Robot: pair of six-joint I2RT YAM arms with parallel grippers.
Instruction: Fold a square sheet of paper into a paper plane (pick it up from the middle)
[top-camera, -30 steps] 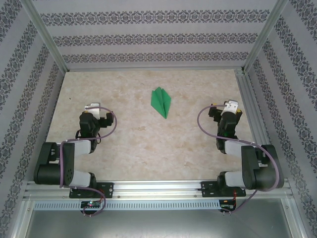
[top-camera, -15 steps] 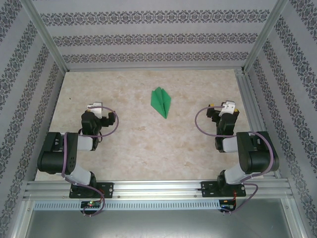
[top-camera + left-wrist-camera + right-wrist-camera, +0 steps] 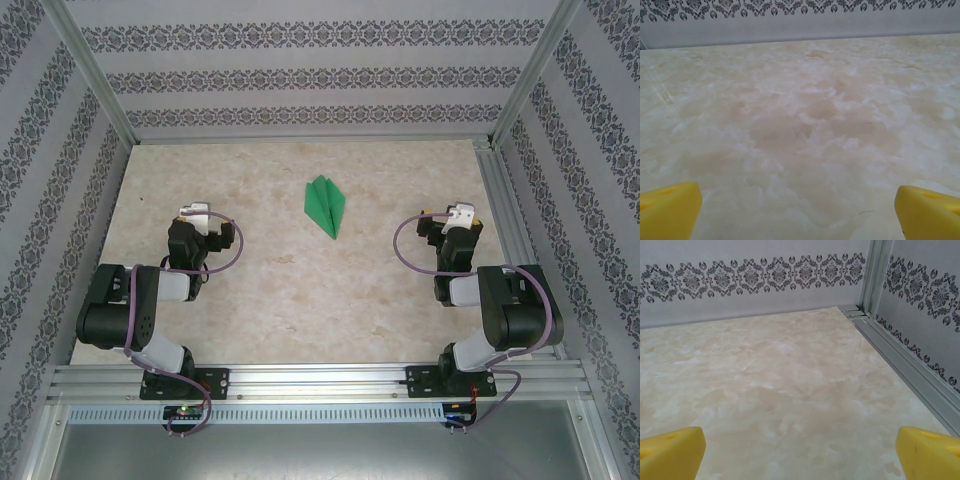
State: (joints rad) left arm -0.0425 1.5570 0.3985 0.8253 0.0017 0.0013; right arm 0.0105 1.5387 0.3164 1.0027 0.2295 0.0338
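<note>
An aluminium rail [image 3: 320, 378] is noted along the near edge, with both arm bases bolted to it. Beyond it lies a beige marbled surface [image 3: 280, 300], matt and mottled with faint brown patches. A purple cable [image 3: 238, 240] is looped beside each wrist.

The left end effector [image 3: 193, 213] is held over the left part of the surface. The right end effector [image 3: 462, 213] is held over the right part, near the side rail [image 3: 505, 230]. In each wrist view the yellow fingertips [image 3: 670, 207] are set at opposite lower corners with bare surface between them. Both end effectors are recorded as spread wide and holding nothing.

The paper plane [image 3: 325, 205] is found lying flat past the middle of the surface, between the two arms and well apart from both. It is bright green, a slim dart with layered creases, slightly slanted and tapering to a narrow tip at its near end.

The enclosure is bounded by walls of grey damask-banded wallpaper [image 3: 300, 75] and aluminium corner posts [image 3: 530, 70].
</note>
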